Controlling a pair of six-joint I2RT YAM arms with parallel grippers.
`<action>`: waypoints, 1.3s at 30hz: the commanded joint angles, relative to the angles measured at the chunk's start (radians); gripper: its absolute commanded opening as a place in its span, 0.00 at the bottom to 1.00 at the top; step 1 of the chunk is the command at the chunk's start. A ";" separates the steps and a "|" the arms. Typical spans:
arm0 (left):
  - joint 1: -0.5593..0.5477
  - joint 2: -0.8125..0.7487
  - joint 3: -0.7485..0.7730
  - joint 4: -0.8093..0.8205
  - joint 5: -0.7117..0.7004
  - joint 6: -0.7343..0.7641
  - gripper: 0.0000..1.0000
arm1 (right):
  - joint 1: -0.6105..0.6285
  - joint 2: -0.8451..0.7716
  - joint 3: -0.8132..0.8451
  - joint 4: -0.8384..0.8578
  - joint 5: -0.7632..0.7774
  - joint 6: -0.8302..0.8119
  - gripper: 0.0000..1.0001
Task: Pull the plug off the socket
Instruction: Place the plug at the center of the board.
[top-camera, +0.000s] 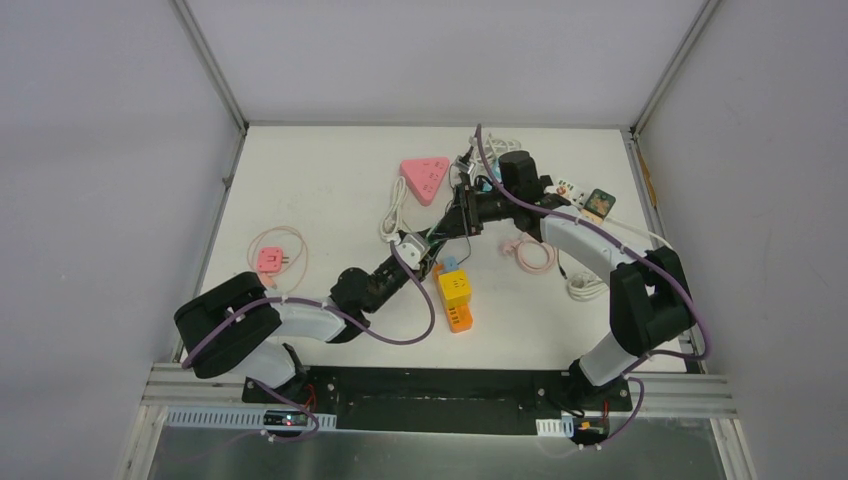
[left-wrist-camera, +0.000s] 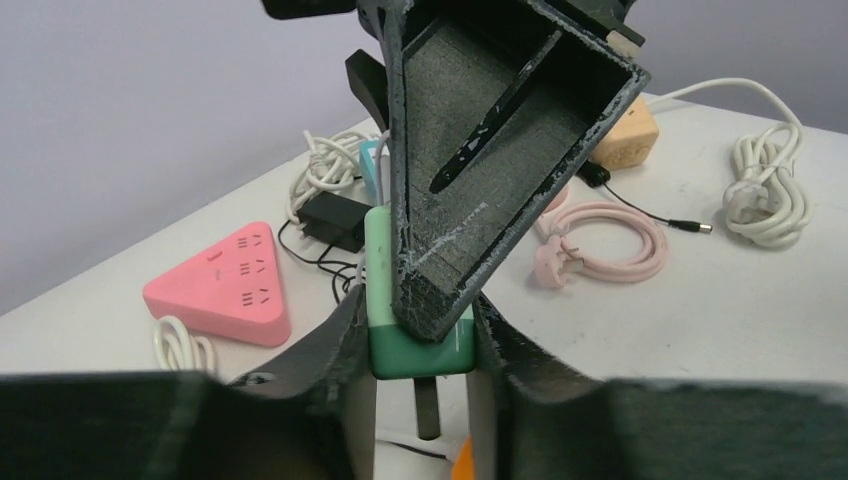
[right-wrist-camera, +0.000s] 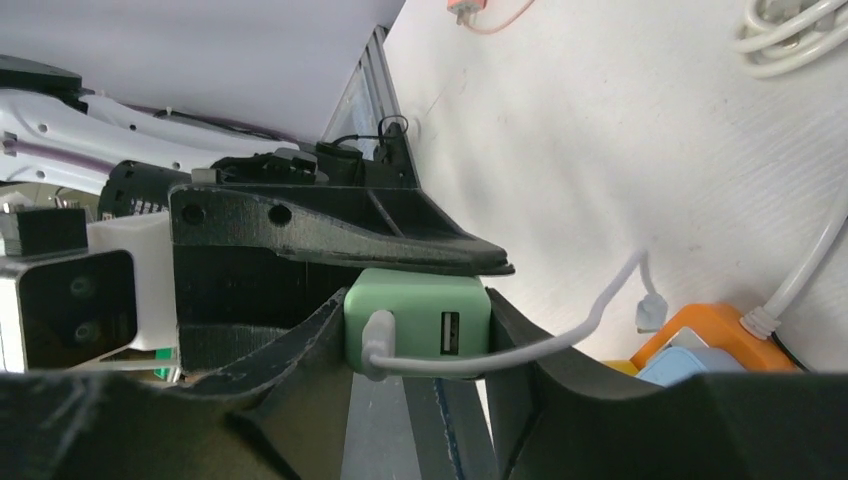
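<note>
**Bracing the Socket Block for Plug Extraction**

1. Location. The work sits near the middle of the table (top-camera: 300, 200), just beyond the yellow and orange power strip (top-camera: 455, 298), where the two arms meet.

2. Tool state. The left gripper (left-wrist-camera: 420, 335) is clenched on the green socket block (right-wrist-camera: 415, 300), one finger on each side face. The right gripper (right-wrist-camera: 417, 335) is clamped on the same block across its other pair of faces. Neither tool grasps the plug itself.

3. Task item. The white USB plug (right-wrist-camera: 378, 342) is seated in the block's front face, beside a vacant port. Its cable (right-wrist-camera: 590, 315) trails loose toward the strip.

4. Procedure (judgement). One tool should hold the block rigid while the other transfers to the plug body, not the cable. Pull straight along the port axis. A sideways pull would probably jam the plug, and a pull on the cable risks slipping off.
</note>
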 joint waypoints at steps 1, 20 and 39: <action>-0.009 -0.003 0.020 0.079 -0.010 -0.011 0.02 | 0.005 0.012 0.000 0.040 -0.024 0.011 0.06; 0.022 -0.230 -0.043 -0.273 -0.097 -0.127 0.00 | -0.048 -0.044 0.140 -0.443 -0.032 -0.558 1.00; 0.316 -0.520 0.008 -0.974 -0.222 -0.472 0.00 | -0.150 -0.075 0.213 -0.720 0.038 -0.908 1.00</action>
